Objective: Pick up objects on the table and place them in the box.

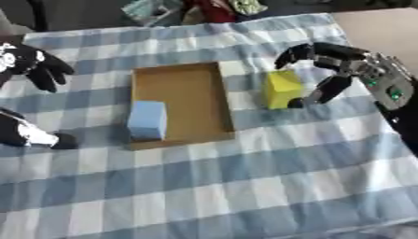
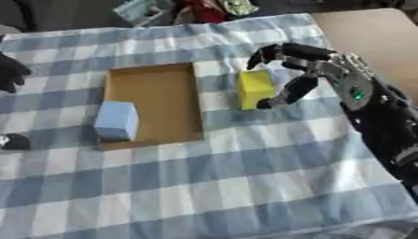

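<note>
Here, right hand arches around yellow block.

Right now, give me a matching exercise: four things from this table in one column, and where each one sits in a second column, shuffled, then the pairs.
Things:
1. blue block
2. yellow block
3. right hand
4. left hand

Places:
A. at the left edge of the table, away from the blocks
B. inside the cardboard box, near its front left corner
C. on the checked cloth, just right of the box
D. arched around the yellow block, fingers apart

Pairs: 1-B, 2-C, 3-D, 4-A
</note>
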